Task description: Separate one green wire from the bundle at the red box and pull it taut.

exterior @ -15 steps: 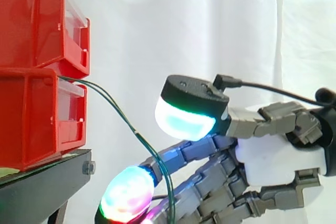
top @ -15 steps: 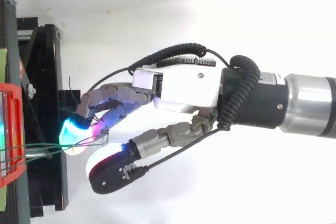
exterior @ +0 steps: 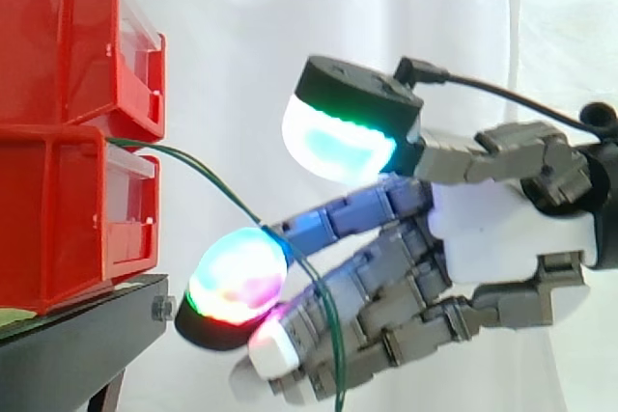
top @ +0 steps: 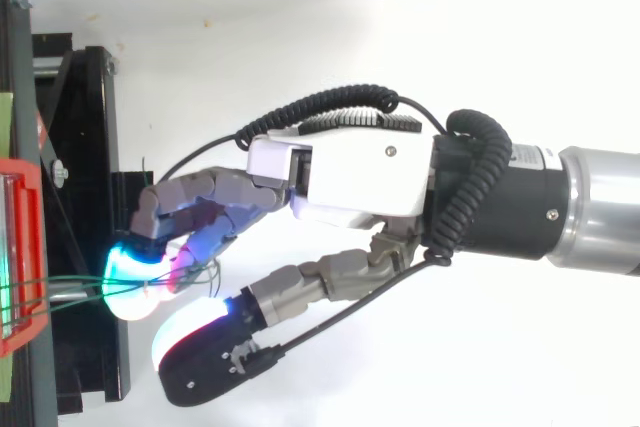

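Lifted since the earlier frame, the hand reaches level with the lower red bin ahead of it. Green wires leave that bin's top, slope to the hand and hang across it; whether it grips them, I cannot tell.

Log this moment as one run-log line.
stage: wire separation | hand: against green wires near red box | wires: sagging, not taut

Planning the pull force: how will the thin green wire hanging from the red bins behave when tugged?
Probably floppy: the thin green wire sags in a curve from the stacked red plastic bins and drops past the robot hand. Likely light, giving little resistance until that slack is gone. Being so thin, it may slip easily.
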Tool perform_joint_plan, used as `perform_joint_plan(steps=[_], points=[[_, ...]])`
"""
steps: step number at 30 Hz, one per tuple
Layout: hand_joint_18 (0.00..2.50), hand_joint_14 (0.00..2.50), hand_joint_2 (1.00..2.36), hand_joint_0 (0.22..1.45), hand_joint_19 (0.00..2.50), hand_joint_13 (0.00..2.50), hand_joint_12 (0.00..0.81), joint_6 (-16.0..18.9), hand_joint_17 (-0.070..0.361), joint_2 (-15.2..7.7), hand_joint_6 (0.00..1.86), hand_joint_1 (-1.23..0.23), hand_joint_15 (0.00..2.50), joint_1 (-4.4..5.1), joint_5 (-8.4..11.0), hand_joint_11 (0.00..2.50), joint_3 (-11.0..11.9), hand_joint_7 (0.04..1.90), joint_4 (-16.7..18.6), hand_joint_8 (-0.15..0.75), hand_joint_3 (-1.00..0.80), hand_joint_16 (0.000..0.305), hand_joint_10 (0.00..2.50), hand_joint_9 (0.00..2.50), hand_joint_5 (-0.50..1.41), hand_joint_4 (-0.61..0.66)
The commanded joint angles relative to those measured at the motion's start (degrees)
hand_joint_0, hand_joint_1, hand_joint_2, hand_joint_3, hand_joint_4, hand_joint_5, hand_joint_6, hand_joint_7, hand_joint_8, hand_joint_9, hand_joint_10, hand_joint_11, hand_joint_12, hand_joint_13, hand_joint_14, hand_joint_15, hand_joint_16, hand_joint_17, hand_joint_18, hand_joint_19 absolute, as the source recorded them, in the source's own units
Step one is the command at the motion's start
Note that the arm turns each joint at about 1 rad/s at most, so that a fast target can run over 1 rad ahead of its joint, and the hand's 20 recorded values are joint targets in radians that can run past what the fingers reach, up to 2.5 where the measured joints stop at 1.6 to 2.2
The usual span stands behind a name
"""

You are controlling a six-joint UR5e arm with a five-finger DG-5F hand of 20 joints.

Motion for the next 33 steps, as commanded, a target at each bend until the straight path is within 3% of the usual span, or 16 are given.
perform_joint_plan(steps=[1, 8, 10, 16, 20, 24, 33], points=[[0.33, 0.0, 1.01, 0.57, 0.11, 0.5, 0.326, -0.1, 0.109, 0.0, 0.5, -0.62, 0.06, -0.35, -0.05, 0.23, 1.7, 1.1, -1.0, 0.263, -0.42, 0.049, 0.01, 0.77, -0.1, 0.28], [0.35, 0.0, 1.01, 0.6, 0.12, 0.51, 0.324, -0.3, 0.108, -0.1, 0.5, -0.66, 0.07, 0.0, 0.47, 0.26, 2.0, 1.28, -2.4, 0.257, -0.35, 0.048, 0.01, 0.77, -0.09, 0.16], [0.36, 0.0, 1.02, 0.61, 0.12, 0.51, 0.325, -0.4, 0.108, -0.1, 0.5, -0.68, 0.08, 0.09, 0.83, 0.28, 2.0, 1.43, -2.2, 0.258, -0.32, 0.048, 0.01, 0.76, -0.09, 0.14], [0.37, 0.0, 1.01, 0.59, 0.14, 0.52, 0.328, -0.4, 0.109, -0.1, 0.63, -0.69, 0.09, -0.08, 0.83, 0.32, 2.0, 1.22, -2.1, 0.258, -0.36, 0.048, 0.01, 0.76, -0.13, 0.17], [0.38, 0.0, 1.0, 0.55, 0.16, 0.53, 0.337, -0.9, 0.112, -0.1, 0.6, -0.52, 0.11, -0.44, 0.65, 0.32, 1.5, 1.28, -2.4, 0.267, -0.45, 0.05, 0.01, 0.8, -0.1, 0.18], [0.37, 0.0, 1.01, 0.57, 0.17, 0.54, 0.335, -0.8, 0.111, 0.0, 0.58, -0.45, 0.12, -0.79, 0.39, 0.32, 0.7, 1.31, -2.5, 0.266, -0.43, 0.049, 0.01, 0.83, -0.1, 0.16], [0.39, 0.0, 1.01, 0.59, 0.18, 0.55, 0.336, -0.7, 0.11, 0.0, 0.59, -0.58, 0.14, -1.4, -1.02, 0.34, 0.5, 1.32, -2.7, 0.265, -0.36, 0.049, 0.01, 0.83, -0.11, 0.16]])
